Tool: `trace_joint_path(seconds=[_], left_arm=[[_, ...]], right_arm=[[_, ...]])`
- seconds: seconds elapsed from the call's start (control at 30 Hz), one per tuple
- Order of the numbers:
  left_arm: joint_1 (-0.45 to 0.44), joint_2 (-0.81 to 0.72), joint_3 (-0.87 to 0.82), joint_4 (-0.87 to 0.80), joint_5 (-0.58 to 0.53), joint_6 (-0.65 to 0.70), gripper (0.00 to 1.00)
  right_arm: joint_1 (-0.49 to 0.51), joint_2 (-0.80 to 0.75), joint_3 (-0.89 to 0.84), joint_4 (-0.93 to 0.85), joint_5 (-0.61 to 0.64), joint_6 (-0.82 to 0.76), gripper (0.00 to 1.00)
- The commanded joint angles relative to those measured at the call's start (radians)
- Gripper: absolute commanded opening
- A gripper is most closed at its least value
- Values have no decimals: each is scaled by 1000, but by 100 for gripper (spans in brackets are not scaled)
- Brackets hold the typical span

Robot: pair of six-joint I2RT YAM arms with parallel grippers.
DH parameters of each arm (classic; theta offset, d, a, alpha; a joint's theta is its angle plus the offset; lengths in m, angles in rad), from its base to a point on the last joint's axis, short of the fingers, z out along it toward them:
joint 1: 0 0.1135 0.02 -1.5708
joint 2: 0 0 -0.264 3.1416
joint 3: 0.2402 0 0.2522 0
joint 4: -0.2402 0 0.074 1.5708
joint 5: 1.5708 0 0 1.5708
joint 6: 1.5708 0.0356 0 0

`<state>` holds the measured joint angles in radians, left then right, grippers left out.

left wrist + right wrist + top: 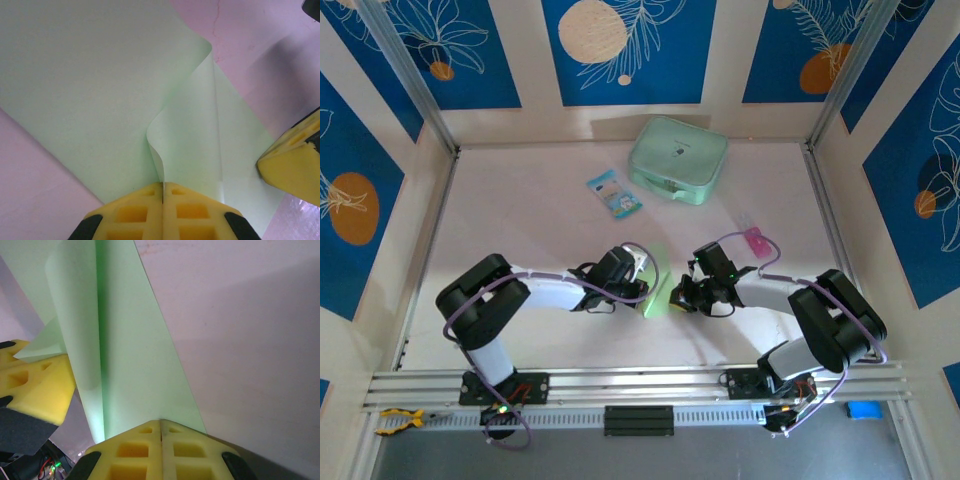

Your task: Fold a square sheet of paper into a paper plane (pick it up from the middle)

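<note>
The left tool [163, 187] sits closest in its wrist view. Its yellow pads [132, 215] are pressed flat together, with a curled fold of the paper [75, 90] nipped in the seam. The right tool [161, 422] is likewise closed tight, pressing down on the paper, which lies flat under its tips. From above, the paper lies between the two tools near the front middle of the tabletop [520, 220], with one side lifted and folded over. A mint case [678, 160] and a small packet [614, 193] lie close together at the back.

The paper looks very light, thin and limp. It buckles under its own weight, would likely crease wherever it is squeezed, and could tear if the tools pull apart. Grips seem best kept at the edges, at opposite ends of the intended fold line, leaving the middle free to bend.
</note>
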<state>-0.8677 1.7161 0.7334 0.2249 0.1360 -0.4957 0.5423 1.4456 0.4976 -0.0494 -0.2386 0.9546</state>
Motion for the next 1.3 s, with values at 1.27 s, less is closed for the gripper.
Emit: trace_joint_path(seconds=[1.27], left_arm=[[26, 6, 26, -4, 26, 25, 1]], right_arm=[[8, 13, -23, -109, 41, 6, 0]])
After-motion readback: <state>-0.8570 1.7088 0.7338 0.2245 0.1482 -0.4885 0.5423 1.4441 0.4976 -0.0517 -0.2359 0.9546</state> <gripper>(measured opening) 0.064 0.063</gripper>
